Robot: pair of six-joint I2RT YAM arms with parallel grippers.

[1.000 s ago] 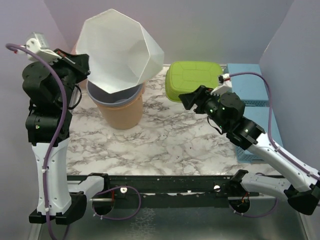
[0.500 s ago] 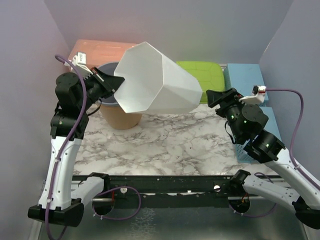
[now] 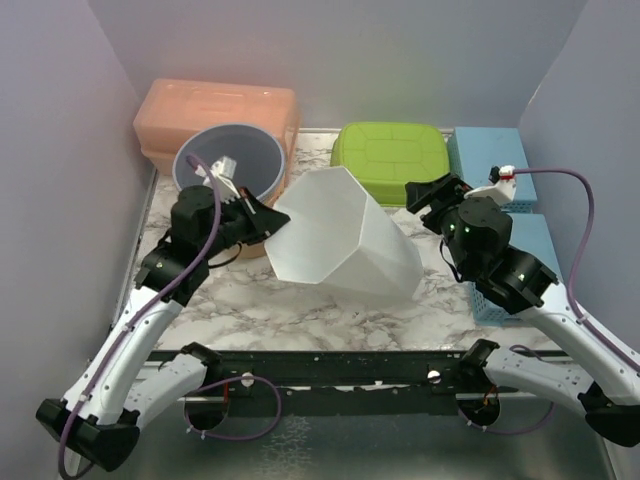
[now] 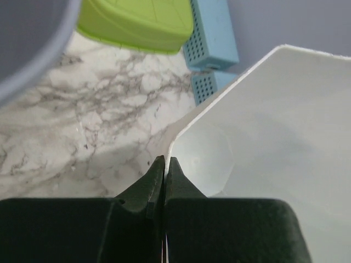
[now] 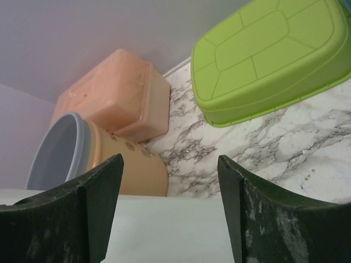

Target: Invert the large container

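Left gripper (image 4: 164, 164) is pinching the large container (image 3: 345, 240) by its thin rim, the sensible hold, as it is likely light, stiff and slick. Right gripper (image 3: 425, 195) is hanging wide open, empty, beside its wall.

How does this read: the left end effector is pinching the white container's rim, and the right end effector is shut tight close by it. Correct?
Not quite. The left end effector is pinching the white container by its rim, but the right end effector close by is open, not shut. The right wrist view shows its fingers standing wide apart.
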